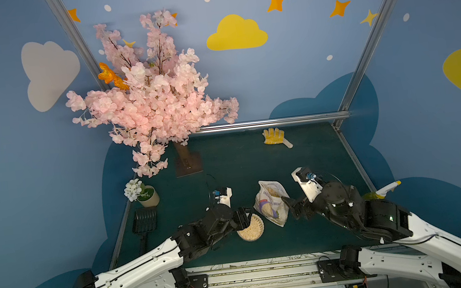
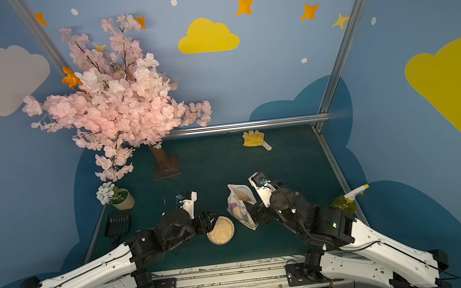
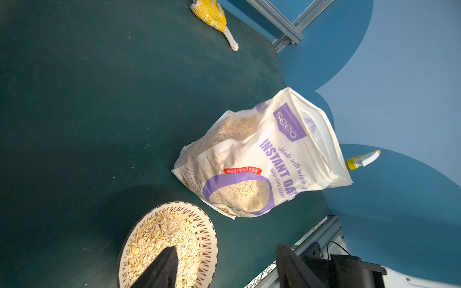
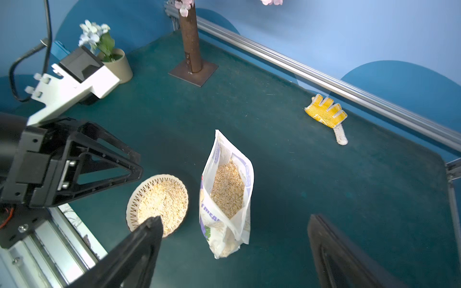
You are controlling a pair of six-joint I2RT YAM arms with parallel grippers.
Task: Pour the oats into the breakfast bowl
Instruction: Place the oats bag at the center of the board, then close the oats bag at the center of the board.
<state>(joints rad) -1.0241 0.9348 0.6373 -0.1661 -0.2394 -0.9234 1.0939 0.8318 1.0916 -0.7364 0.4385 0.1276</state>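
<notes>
Now left claw (image 3: 225, 249) and right claw (image 4: 234, 219) gape empty; oats (image 4: 162, 202) fill the breakfast bowl (image 4: 149, 180), more in bag (image 3: 287, 149).

This is a staged robot test booth, dressed like a playroom rather than a real home. An artificial blossom tree (image 1: 147, 101) stands on a metal plate at the far corner of the table (image 1: 255, 162). Behind the tree, blue walls (image 1: 274, 71) carry painted clouds (image 1: 236, 33) and stars (image 1: 276, 2), framed by aluminium rails (image 1: 274, 122). Opposite the tree, the left arm (image 1: 137, 267) and right arm (image 1: 429, 243) are bolted to a slotted mounting rail (image 1: 262, 277).
</notes>
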